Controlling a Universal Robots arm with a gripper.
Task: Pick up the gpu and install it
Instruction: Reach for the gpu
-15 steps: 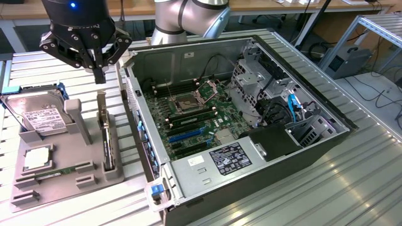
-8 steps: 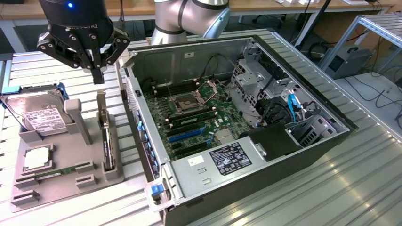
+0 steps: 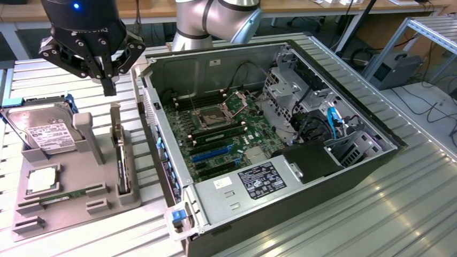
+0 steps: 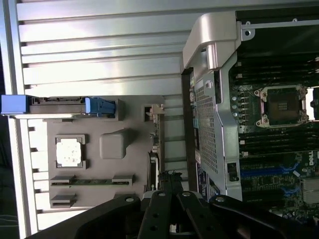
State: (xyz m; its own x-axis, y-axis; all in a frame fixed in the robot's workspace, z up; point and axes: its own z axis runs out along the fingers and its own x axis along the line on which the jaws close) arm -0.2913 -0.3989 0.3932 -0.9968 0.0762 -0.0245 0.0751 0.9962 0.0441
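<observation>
**Jaws pressed together above the gpu (image 3: 122, 156), which stands on edge in a grey holder (image 3: 71, 217) beside the open computer case (image 3: 335, 171).**

We see the gpu as a thin flat card set upright in a slot along the holder's edge nearest the case. It has a dark face, and its metal bracket end (image 4: 152, 112) is pale. The arm (image 3: 214, 21) hangs its black jaws just over the card's far end, shut tight with nothing between them. The holder is matte moulded plastic. It also carries a silver hard drive (image 3: 43, 131) with a white label and blue rails, a square processor (image 3: 43, 179) and a narrow green memory stick (image 3: 66, 196). A blocky grey post (image 3: 83, 134) rises between drive and card. The case's perforated steel wall (image 4: 209, 129) runs just beside the gpu. Inside lies the green motherboard (image 3: 221, 136). Everything rests on a ribbed aluminium table (image 3: 357, 227).
</observation>
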